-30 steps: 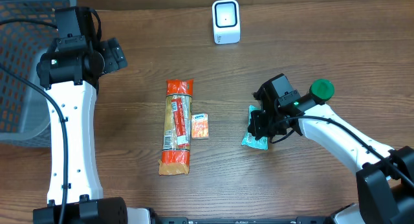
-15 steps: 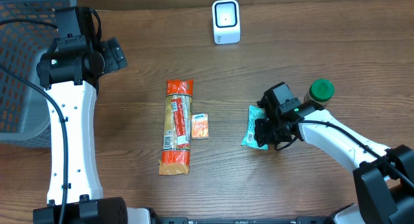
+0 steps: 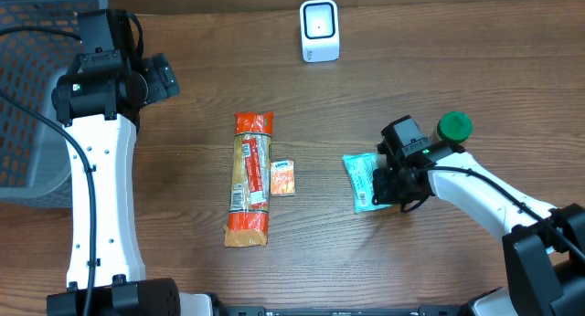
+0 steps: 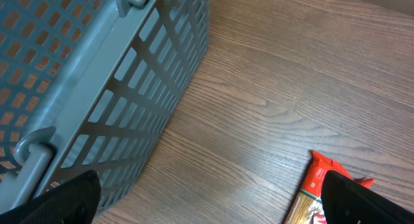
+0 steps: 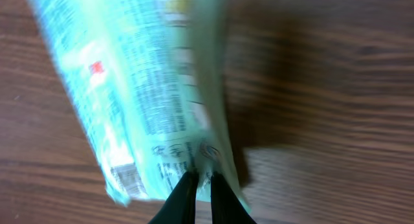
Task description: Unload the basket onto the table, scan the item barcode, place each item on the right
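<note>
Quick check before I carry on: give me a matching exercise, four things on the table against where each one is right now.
Things:
1. scanner
2. teal packet
3. long orange packet
4. basket

Places:
A. lying beside the small orange sachet
B. pinched in the right claw
C. at the table's left edge
D. at the far side of the table, near the middle

Pairs: 1-D, 2-B, 3-A, 4-C

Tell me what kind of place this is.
Probably a mock shop checkout set up on a lab bench. What looks like a white barcode scanner stands at the far edge of the wooden table. Packaged groceries, the teal packet among them, are on it, and a grey plastic basket sits at one side.
</note>
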`<move>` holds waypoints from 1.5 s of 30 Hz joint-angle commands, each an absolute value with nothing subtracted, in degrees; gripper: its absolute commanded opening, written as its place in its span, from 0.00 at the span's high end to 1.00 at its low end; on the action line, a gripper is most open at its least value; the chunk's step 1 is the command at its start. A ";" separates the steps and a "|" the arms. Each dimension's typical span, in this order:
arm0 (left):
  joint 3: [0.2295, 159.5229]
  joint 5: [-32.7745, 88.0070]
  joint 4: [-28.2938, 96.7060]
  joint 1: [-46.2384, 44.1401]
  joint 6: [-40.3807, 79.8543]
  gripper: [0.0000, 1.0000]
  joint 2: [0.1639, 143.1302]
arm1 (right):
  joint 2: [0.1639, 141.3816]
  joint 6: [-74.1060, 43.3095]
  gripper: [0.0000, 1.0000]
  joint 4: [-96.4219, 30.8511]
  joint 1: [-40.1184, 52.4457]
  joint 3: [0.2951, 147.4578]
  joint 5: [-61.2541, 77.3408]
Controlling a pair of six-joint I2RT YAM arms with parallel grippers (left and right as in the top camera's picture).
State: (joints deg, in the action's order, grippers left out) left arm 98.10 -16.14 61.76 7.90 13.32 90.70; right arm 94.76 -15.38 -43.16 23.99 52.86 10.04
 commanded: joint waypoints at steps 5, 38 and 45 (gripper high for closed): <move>99.20 -16.91 61.73 7.86 12.84 0.00 89.89 | 93.65 -10.02 0.94 -47.24 23.16 56.95 12.34; 99.20 -16.91 61.71 7.86 12.84 0.00 89.89 | 99.81 -3.44 0.96 -34.94 23.11 47.62 27.05; 99.20 -16.91 61.71 7.86 12.84 0.00 89.89 | 102.21 -3.40 0.96 -36.16 23.11 48.10 25.61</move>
State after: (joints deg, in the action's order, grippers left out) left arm 98.10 -16.14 61.76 7.90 13.32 90.70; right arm 100.16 -3.03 -35.35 23.31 48.47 30.04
